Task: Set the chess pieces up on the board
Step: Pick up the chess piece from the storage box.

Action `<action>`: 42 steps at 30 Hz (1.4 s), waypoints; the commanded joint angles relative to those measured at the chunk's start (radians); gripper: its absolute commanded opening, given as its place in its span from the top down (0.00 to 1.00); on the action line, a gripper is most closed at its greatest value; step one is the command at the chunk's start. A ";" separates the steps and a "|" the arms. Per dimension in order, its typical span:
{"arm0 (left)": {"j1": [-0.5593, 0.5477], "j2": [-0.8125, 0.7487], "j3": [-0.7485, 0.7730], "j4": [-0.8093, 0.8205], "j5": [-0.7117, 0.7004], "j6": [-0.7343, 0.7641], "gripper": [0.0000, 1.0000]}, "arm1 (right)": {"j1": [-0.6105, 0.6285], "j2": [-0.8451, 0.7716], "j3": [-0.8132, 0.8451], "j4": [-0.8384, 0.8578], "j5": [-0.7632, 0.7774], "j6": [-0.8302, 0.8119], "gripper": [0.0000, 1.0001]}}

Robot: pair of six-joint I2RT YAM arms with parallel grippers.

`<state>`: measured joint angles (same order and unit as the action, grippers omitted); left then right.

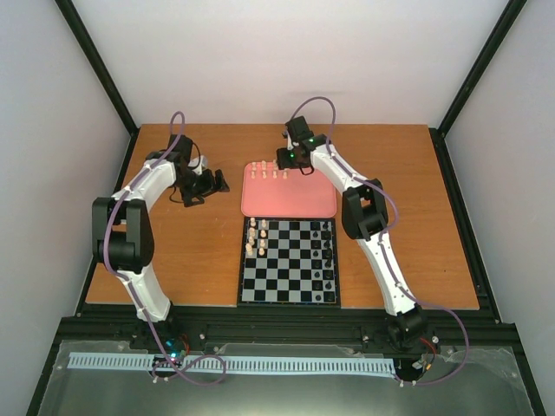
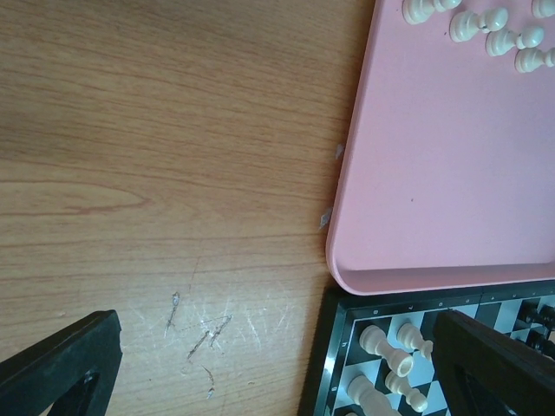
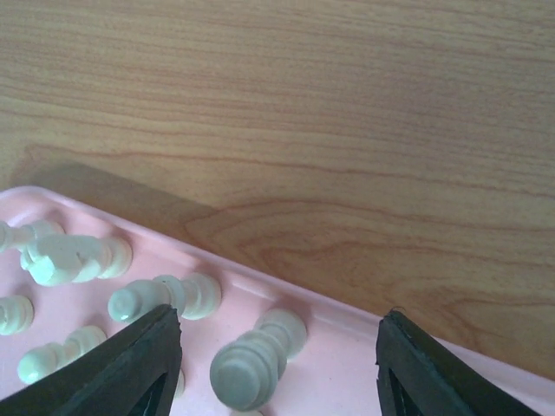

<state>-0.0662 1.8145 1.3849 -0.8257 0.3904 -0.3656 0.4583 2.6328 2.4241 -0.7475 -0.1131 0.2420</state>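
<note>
Right pincer [image 3: 277, 334] apart around chess piece [image 3: 253, 362], lower centre | risk: closing fingers [image 3: 139, 364] could topple crowded neighbours [image 3: 165, 296] on tray [image 3: 342, 364].

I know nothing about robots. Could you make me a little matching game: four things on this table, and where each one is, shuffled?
Things:
1. pink tray
2. black pieces
3. left gripper
4. right gripper

Places:
A. over cream pieces at the tray's far edge
B. along the right side of the board
C. over bare wooden table, left of the tray
D. just beyond the board's far edge

Pairs: 1-D, 2-B, 3-C, 4-A
</note>
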 commanded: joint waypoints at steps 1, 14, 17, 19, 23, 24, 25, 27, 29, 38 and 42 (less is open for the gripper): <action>0.007 0.023 0.040 0.004 0.016 0.020 0.00 | -0.009 0.026 0.056 0.030 0.006 0.017 0.39; 0.007 0.049 0.048 0.007 0.024 0.017 0.00 | -0.018 0.052 0.074 0.031 -0.009 0.019 0.54; 0.008 0.048 0.046 0.007 0.024 0.018 0.00 | -0.018 0.056 0.079 0.031 -0.008 0.018 0.55; 0.007 0.049 0.045 0.007 0.023 0.018 0.00 | -0.018 0.061 0.086 0.033 -0.012 0.016 0.55; 0.008 0.049 0.048 0.005 0.021 0.019 0.00 | -0.019 0.067 0.095 0.036 -0.014 0.011 0.62; 0.007 0.050 0.047 0.005 0.021 0.018 0.00 | -0.020 0.066 0.096 0.037 -0.015 0.011 0.68; 0.007 0.051 0.047 0.005 0.020 0.018 0.00 | -0.020 0.067 0.097 0.037 -0.014 0.011 0.72; 0.007 0.052 0.048 0.005 0.021 0.018 0.00 | -0.021 0.065 0.098 0.037 -0.014 0.008 0.80; 0.006 0.053 0.048 0.005 0.020 0.018 0.00 | -0.022 0.062 0.098 0.032 -0.014 0.004 0.84; 0.008 0.039 0.048 0.008 0.018 0.016 0.00 | -0.020 -0.076 0.067 0.019 0.028 -0.044 0.91; 0.008 0.033 0.048 -0.002 0.011 0.016 0.00 | 0.003 -0.200 0.023 0.020 0.062 -0.081 0.91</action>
<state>-0.0662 1.8591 1.3960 -0.8249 0.3973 -0.3656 0.4458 2.6266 2.4649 -0.7349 -0.1001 0.2123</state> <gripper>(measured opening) 0.999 0.148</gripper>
